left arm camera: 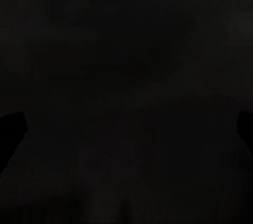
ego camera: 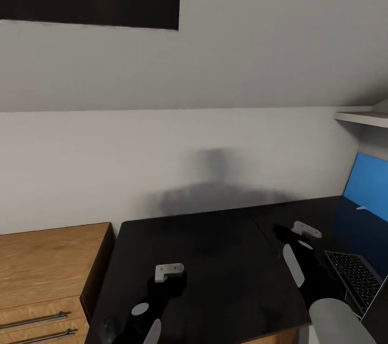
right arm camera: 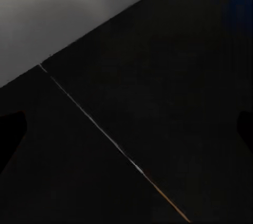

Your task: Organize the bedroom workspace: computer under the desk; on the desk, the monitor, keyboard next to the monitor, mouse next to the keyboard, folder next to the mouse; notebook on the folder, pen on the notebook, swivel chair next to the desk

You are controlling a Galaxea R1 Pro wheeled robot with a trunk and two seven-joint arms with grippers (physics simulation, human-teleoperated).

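The desk (ego camera: 215, 258) has a matt black top and spans the lower half of the head view. Over its left part hangs my left gripper (ego camera: 173, 283), and the left wrist view shows it (left arm camera: 126, 129) open above the dark top, holding nothing. My right gripper (ego camera: 285, 236) hovers over the desk's right part, also open and empty (right arm camera: 126, 129). The black keyboard (ego camera: 353, 278) lies just right of the right arm. A bright blue flat panel (ego camera: 369, 185) rises at the far right; I cannot tell whether it is the folder or a lit screen.
A light wooden drawer unit (ego camera: 48, 274) with silver bar handles adjoins the desk's left end. A white shelf (ego camera: 364, 116) juts out at the upper right under the sloped grey wall. A small dark rounded lump (ego camera: 108, 327) sits beside my left forearm. A seam (right arm camera: 105, 134) crosses the desk top.
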